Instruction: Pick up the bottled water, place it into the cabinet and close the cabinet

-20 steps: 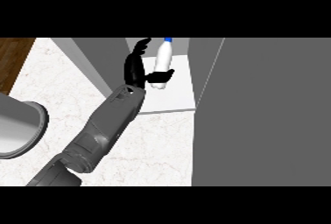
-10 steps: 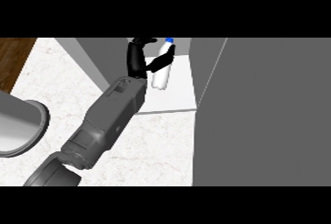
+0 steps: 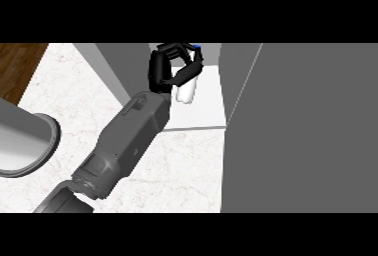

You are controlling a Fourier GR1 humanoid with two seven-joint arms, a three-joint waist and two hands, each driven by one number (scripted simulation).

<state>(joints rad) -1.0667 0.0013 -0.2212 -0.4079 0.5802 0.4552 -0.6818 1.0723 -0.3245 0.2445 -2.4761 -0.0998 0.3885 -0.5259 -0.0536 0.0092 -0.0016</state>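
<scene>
Your left hand (image 3: 168, 67) was up at 12 o'clock inside the open cabinet (image 3: 199, 107), thumb and fingers curled around the bottle (image 3: 186, 90), which stood on the white cabinet floor with its blue cap at the top. The grey door (image 3: 310, 125) filled 3 o'clock; a metal pot (image 3: 22, 145) sat at 9 o'clock on the counter (image 3: 177, 170).

Kitchen setting. A white marbled table (image 3: 184, 165) abuts an open grey cabinet (image 3: 310, 125) with a pale inner shelf (image 3: 207, 107); a round metal vessel (image 3: 22, 145) sits at the left edge, beside a strip of brown wooden floor (image 3: 18, 65).
</scene>
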